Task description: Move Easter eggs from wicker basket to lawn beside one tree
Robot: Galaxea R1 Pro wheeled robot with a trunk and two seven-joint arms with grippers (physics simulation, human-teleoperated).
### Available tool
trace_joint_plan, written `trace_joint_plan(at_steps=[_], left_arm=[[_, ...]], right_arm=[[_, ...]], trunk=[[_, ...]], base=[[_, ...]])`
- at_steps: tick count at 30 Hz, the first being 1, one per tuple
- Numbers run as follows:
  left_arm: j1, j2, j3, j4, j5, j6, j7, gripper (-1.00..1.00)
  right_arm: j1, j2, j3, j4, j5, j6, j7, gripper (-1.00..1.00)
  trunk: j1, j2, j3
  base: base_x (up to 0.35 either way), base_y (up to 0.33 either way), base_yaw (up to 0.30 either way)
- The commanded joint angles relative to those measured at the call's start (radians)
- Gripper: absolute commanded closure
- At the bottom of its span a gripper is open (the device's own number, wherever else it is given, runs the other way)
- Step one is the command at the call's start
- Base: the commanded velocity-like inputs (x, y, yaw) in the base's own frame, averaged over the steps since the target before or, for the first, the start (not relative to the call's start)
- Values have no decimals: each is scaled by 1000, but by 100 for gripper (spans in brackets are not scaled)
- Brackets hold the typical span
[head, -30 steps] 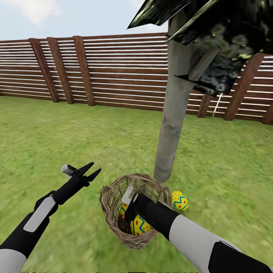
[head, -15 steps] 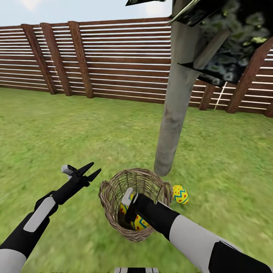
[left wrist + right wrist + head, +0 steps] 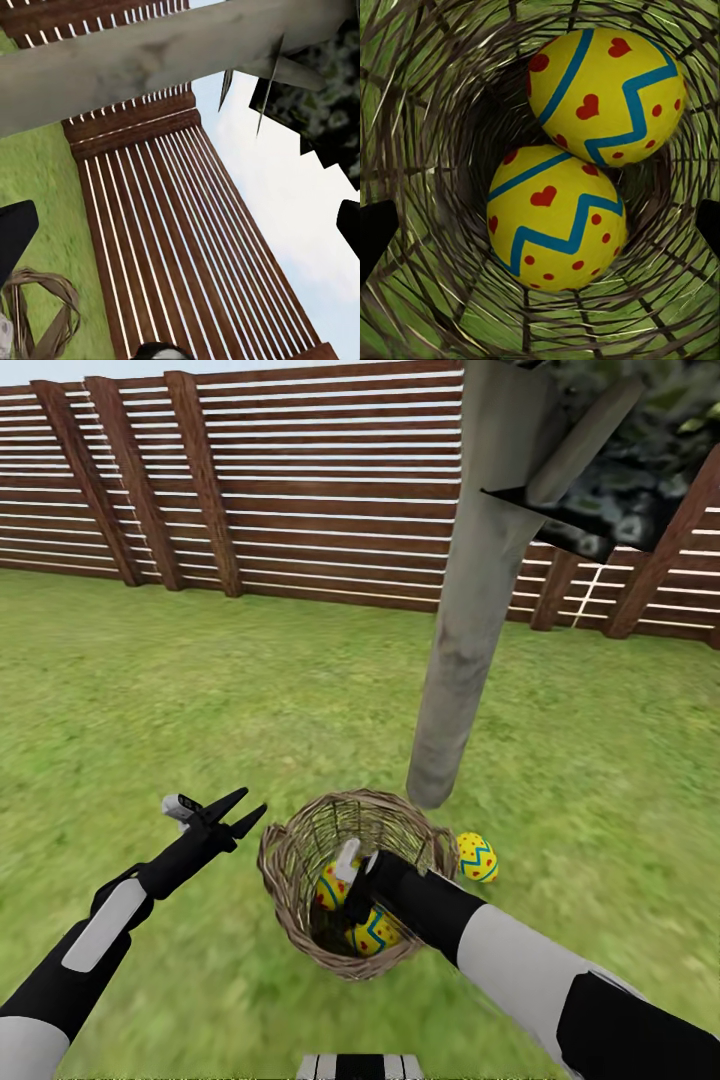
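The wicker basket [image 3: 290,860] stands on the lawn [image 3: 150,690] at the foot of the pale grey tree [image 3: 455,660]. Two Easter eggs [image 3: 330,887] [image 3: 376,933] lie inside it, seen close up in the right wrist view as one egg [image 3: 556,217] and another [image 3: 604,97] touching it. A third egg [image 3: 477,857] rests on the grass just right of the basket. My right gripper [image 3: 544,232] reaches down into the basket, open, its fingertips [image 3: 375,240] wide on either side of the nearer egg. My left gripper [image 3: 243,807] hovers open, left of the basket.
A brown slat fence [image 3: 300,490] closes the lawn behind the tree. Dark leaf clusters [image 3: 620,480] hang overhead at the right. The left wrist view shows the trunk [image 3: 150,60], the fence [image 3: 172,247] and the basket rim [image 3: 45,300].
The head view has tilted downward, so fence and tree sit higher in the picture. My right wrist has sunk slightly deeper into the basket. The left arm holds its pose.
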Motion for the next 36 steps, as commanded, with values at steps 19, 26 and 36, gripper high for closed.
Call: trace_joint_plan(at_steps=[19, 26, 36], left_arm=[[-1, -1, -3, 0, 9, 6, 0, -100], [-1, -1, -4, 1, 11, 6, -4, -100], [-1, -1, -4, 2, 11, 6, -4, -100]], right_arm=[[-40, -35, 0, 4, 131, -26, 56, -100], [-40, -32, 0, 4, 143, -29, 57, -100], [-40, -26, 2, 5, 144, -30, 57, -100]], trunk=[[8, -5, -74], [9, -5, -78], [9, -5, -78]], base=[[0, 0, 0], [2, 0, 0], [202, 0, 0]])
